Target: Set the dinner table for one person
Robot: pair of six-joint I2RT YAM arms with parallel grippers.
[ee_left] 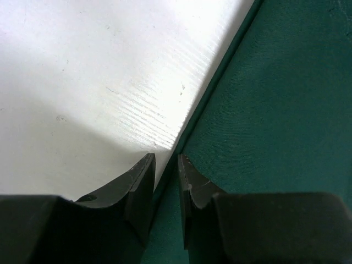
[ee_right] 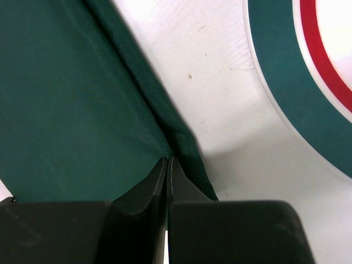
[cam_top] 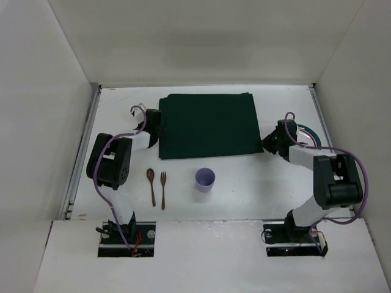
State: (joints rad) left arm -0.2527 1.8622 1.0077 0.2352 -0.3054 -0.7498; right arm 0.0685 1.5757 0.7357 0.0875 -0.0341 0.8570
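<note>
- The large flat matte white rectangular tabletop (cam_top: 244,198) carries everything. The dark green rectangular cloth placemat (cam_top: 208,125) lies flat at its far middle.
- The left gripper (ee_left: 166,158) sits astride the placemat's left hem, 1 fingertip over white tabletop and 1 over cloth. A narrow gap shows between them, so by the look of it the hem is not clamped yet.
- The right gripper (ee_right: 166,162) is pressed together on the placemat's right edge near its near corner, pinching a ridge of cloth.
- The step in hand appears to be moving the placemat with 2 arms. Finish the left pinch fully before either arm pulls, or the cloth will skew round the right grip.
- Raise both edges only slightly and travel in step, keeping the cloth taut between the 2 grips.
- The lilac plastic cup (cam_top: 205,179) stands just nearward of the placemat's near edge, and a dragged hem could tip it.
- The brown wooden spoon (cam_top: 151,185) and brown wooden fork (cam_top: 163,189) lie side by side near the left corner.
- The round teal plate with a red ring (ee_right: 275,82) lies just beside the right gripper, so swing clear of its rim.
</note>
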